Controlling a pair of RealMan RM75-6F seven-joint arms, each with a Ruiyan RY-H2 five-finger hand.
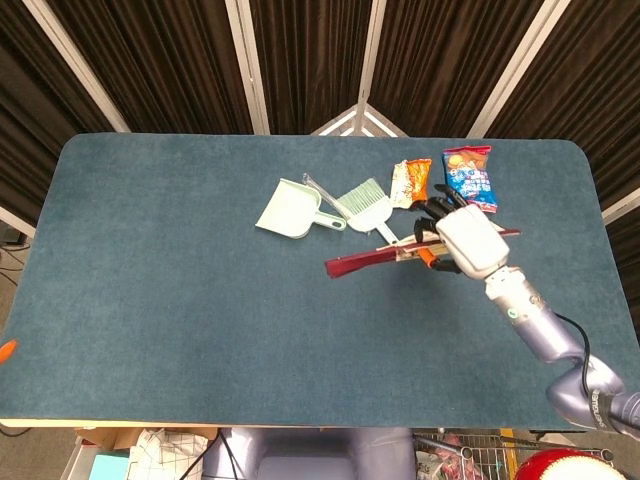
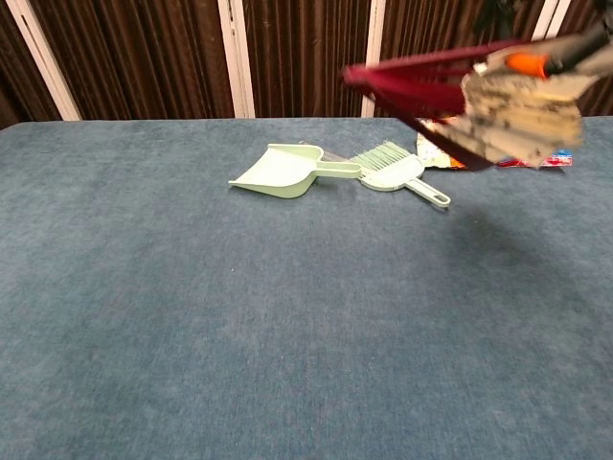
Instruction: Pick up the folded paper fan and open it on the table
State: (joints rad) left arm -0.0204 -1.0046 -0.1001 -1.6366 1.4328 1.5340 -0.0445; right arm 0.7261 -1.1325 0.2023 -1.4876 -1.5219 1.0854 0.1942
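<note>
My right hand (image 1: 465,243) holds the paper fan (image 1: 360,262) in the air over the right middle of the table. Its dark red ribs stick out to the left, and the paper part is bunched at the hand. In the chest view the fan (image 2: 522,110) is high at the top right, partly spread, with the red ribs (image 2: 421,72) fanned toward the left. Only a dark finger and an orange part of that hand (image 2: 575,50) show there. Only an orange fingertip of my left hand is seen.
A green dustpan (image 1: 288,210) and a green brush (image 1: 365,205) lie at the table's back middle. An orange snack pack (image 1: 412,184) and a blue one (image 1: 470,178) lie behind the hand. The orange fingertip of my left hand shows at the left edge.
</note>
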